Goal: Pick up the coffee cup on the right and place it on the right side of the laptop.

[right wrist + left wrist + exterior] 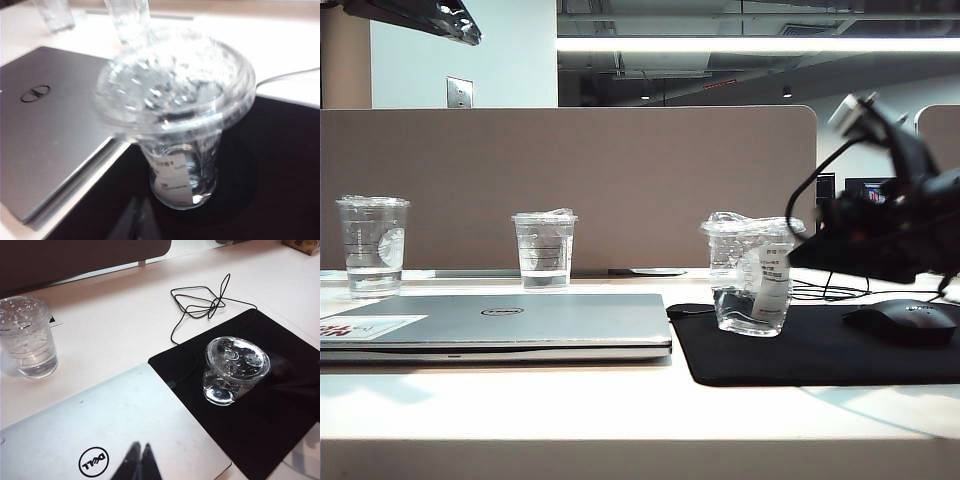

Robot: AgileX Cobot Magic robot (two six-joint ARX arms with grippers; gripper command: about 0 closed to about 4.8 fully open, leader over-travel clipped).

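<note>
Standing on the black pad [820,350] just right of the laptop [500,322], well back from the tabletop's front edge, the coffee cup [752,275] seems already placed, upright, with nothing gripping it. Right gripper [137,212] sits just beside it with jaws closed and empty; only pulling away looks left. Left gripper [140,460], closed too, hangs over the laptop lid. Farther back, two other cups [544,248] line the divider.
</note>
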